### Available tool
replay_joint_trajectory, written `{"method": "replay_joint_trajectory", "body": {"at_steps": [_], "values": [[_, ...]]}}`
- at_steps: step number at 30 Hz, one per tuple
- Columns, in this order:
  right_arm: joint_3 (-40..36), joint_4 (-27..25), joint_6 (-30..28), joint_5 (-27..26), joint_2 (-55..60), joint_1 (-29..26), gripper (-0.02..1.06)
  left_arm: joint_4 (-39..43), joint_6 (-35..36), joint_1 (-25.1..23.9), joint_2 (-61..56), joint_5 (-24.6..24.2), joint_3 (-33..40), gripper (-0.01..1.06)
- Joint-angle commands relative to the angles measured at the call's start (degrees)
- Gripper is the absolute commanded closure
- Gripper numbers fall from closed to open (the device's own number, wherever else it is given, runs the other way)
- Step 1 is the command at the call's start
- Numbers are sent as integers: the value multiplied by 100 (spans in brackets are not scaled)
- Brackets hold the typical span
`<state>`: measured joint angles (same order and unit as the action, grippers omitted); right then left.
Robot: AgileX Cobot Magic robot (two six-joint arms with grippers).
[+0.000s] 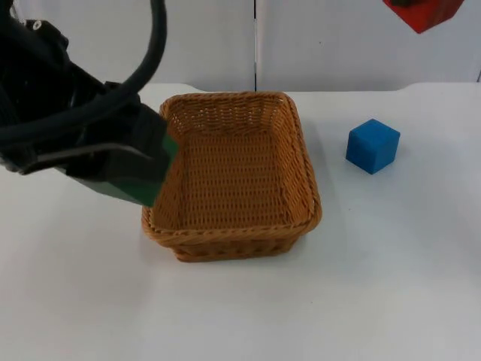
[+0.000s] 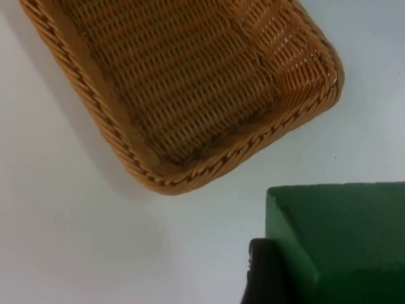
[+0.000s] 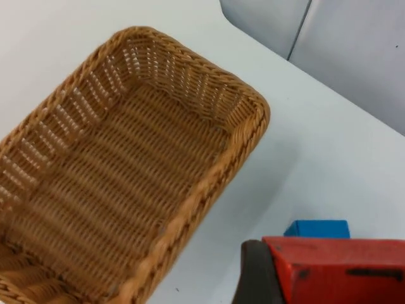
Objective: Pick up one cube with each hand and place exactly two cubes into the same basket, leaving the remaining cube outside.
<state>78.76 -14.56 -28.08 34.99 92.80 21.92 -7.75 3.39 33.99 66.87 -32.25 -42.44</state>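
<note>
A brown wicker basket (image 1: 304, 162) stands in the middle of the table with nothing inside it. My left gripper (image 1: 143, 169) hangs over the basket's left rim, shut on a green cube (image 1: 146, 177) that also fills part of the left wrist view (image 2: 345, 234). High at the back right, my right gripper (image 1: 421, 7) is shut on a red cube (image 1: 425, 13), seen close in the right wrist view (image 3: 342, 269). A blue cube (image 1: 372, 145) rests on the table to the right of the basket, and it peeks out behind the red cube (image 3: 316, 228).
The white table (image 1: 391, 286) ends at a grey partition wall (image 1: 338, 41) behind the basket. The basket's woven wall (image 2: 209, 168) and rim (image 3: 209, 190) lie near the held green cube.
</note>
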Motion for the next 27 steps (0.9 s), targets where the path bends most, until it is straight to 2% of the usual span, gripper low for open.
{"method": "replay_joint_trajectory", "body": {"at_steps": [1,13,17,18,23,27], "values": [[44,-147,18,-50,-64,-9,105,31,14,40,-45,157,-16,105],[44,-276,18,-253,1,11,105,93,14,-10,217,702,-16,105],[213,-368,18,-243,227,82,105,93,14,-10,633,1207,-16,105],[213,-368,18,-243,227,82,105,93,14,-10,633,1207,-16,105],[759,-361,18,-137,846,343,105,143,14,-10,1211,1492,-73,105],[1283,-399,18,138,1306,414,105,219,-7,-10,1589,1409,-450,105]]}}
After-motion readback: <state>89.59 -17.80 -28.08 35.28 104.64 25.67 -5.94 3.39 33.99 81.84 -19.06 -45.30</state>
